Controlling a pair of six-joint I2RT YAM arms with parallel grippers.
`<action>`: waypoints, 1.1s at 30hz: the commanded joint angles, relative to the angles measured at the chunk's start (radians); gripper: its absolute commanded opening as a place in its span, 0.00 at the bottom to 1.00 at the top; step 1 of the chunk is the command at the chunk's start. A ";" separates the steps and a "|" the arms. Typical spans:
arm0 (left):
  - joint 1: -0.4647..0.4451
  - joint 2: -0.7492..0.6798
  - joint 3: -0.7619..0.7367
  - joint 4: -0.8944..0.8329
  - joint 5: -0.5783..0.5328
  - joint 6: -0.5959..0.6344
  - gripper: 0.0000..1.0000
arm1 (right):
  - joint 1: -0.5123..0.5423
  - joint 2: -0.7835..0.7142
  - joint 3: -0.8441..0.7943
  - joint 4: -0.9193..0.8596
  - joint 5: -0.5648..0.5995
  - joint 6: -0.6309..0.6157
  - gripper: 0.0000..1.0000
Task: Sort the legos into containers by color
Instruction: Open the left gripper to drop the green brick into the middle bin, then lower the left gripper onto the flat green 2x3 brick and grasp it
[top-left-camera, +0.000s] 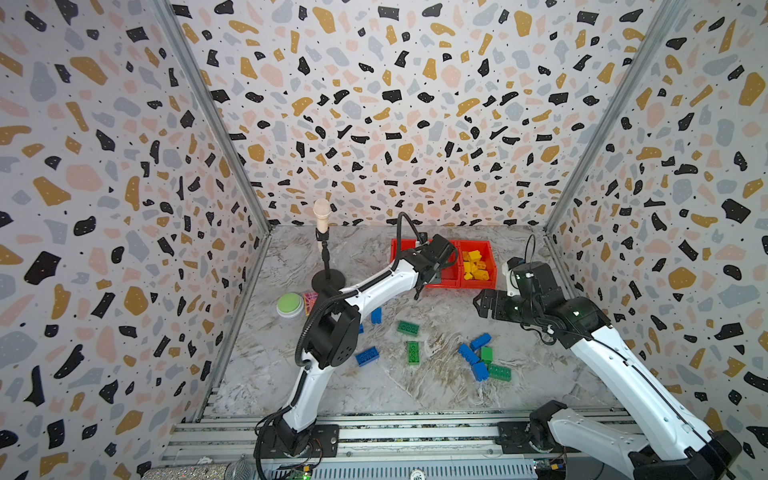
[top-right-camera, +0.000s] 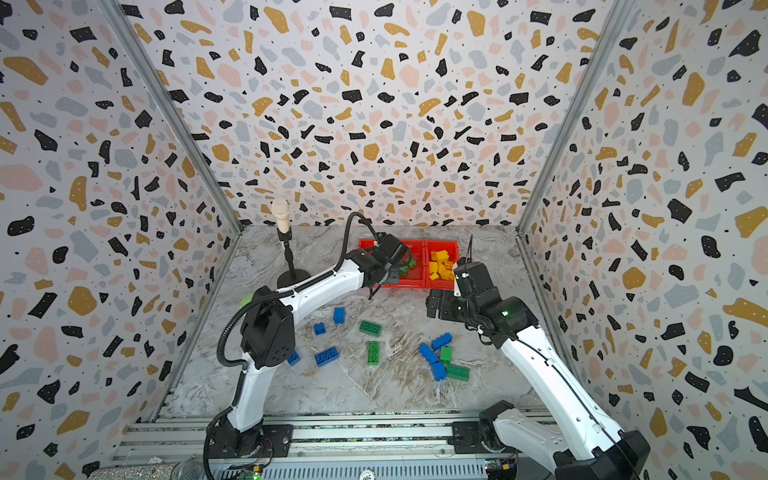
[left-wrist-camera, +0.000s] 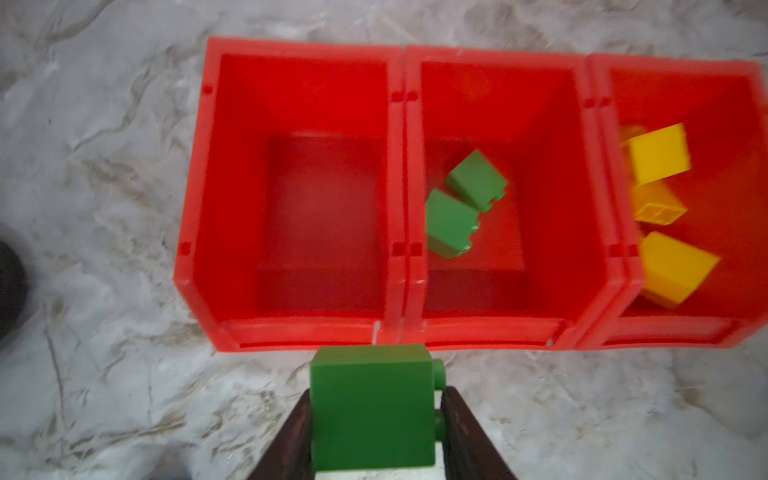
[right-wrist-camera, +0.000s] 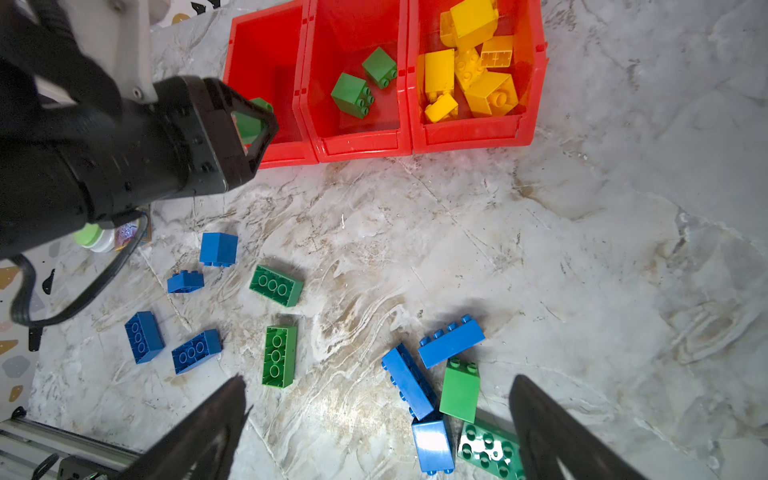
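My left gripper is shut on a square green lego, held in the air near the front wall of the three red containers. In both top views this gripper hangs over the bins' left half. The left bin is empty, the middle one holds two green legos, and the right one holds yellow legos. Blue and green legos lie loose on the marble table. My right gripper stands open above a blue and green cluster, with nothing between its fingers.
A microphone on a black stand stands at the back left. A round green button and a small patterned pinkish box sit beside its base. Patterned walls close three sides, and a metal rail runs along the front.
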 joint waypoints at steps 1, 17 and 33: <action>-0.005 0.050 0.073 0.009 0.023 0.066 0.39 | -0.005 -0.029 0.022 -0.043 0.034 0.032 0.99; 0.047 0.279 0.321 0.273 0.195 0.091 0.83 | -0.005 -0.067 0.093 -0.087 0.118 0.109 0.99; 0.016 -0.243 -0.400 0.353 0.193 0.126 0.96 | 0.001 -0.021 0.070 -0.020 0.022 0.029 0.99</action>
